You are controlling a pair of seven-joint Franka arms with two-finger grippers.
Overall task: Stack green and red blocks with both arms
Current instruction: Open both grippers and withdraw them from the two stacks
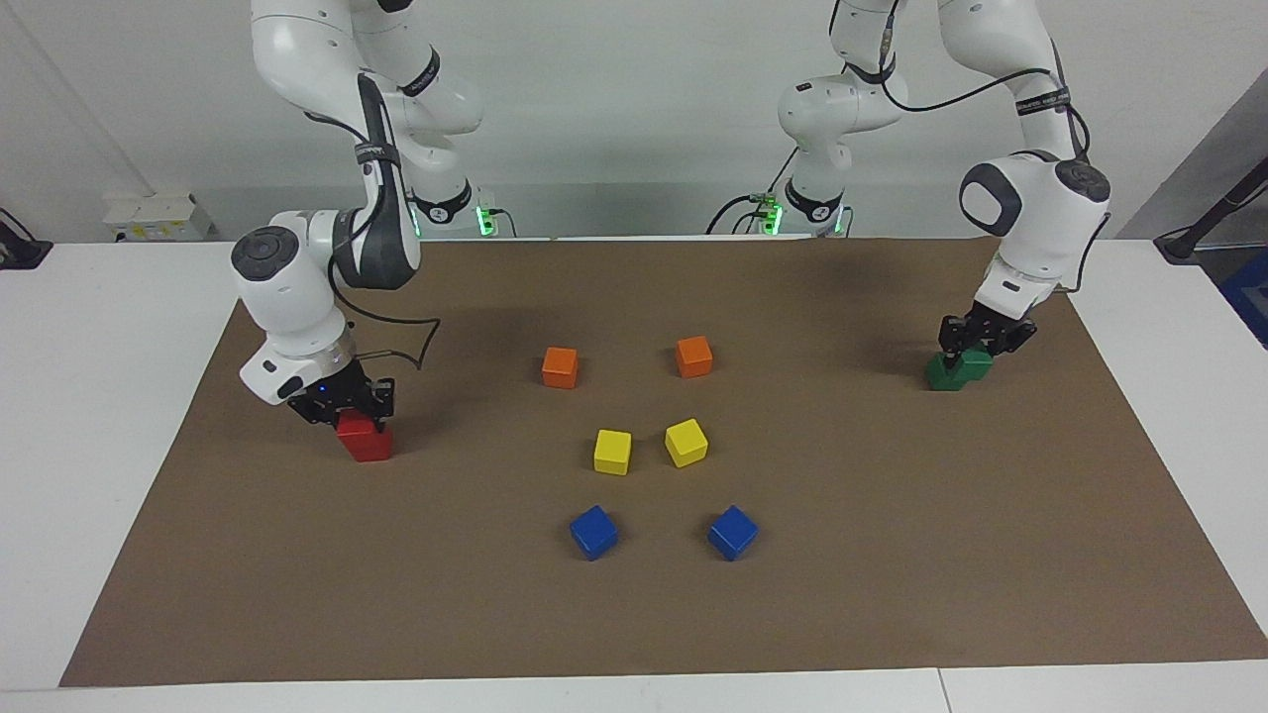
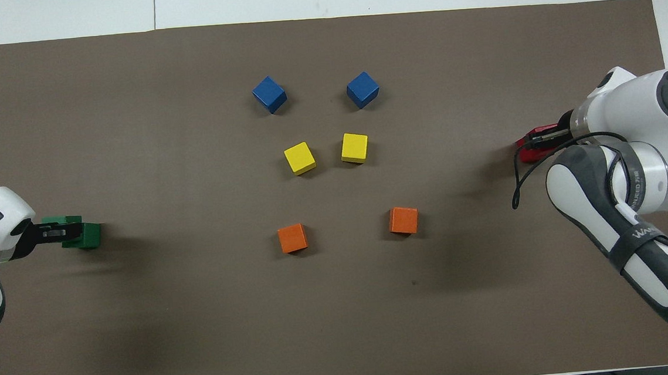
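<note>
- Toward the right arm's end of the counter (image 1: 99, 416), on a flat brown paper-like mat (image 1: 892, 555): two bright red cubes, matte and sharp-edged, upper red block (image 1: 350, 426) sitting on lower red block (image 1: 371, 449), slightly off square
- Right tool (image 1: 355, 414) down over that pile, black fingers pinched narrow against the sides of the upper red block
- Toward the left arm's end of the mat: two dark green cubes of the same dull finish, touching each other
- Left tool (image 1: 974, 349) closed narrow on the held green block (image 1: 981, 366); other green block (image 1: 943, 376) free, touching it; one resting on the other or merely against it, cannot tell
- Between the two arms, well apart from both: orange cubes (image 1: 560, 367) nearest the robots, yellow cubes (image 1: 612, 452) next, blue cubes (image 1: 593, 532) farthest, each a pair set side by side, all plain small cubes lying flat, some turned a little on the mat
- Arms: smooth white shells, grey joint caps, black cable looping along each
</note>
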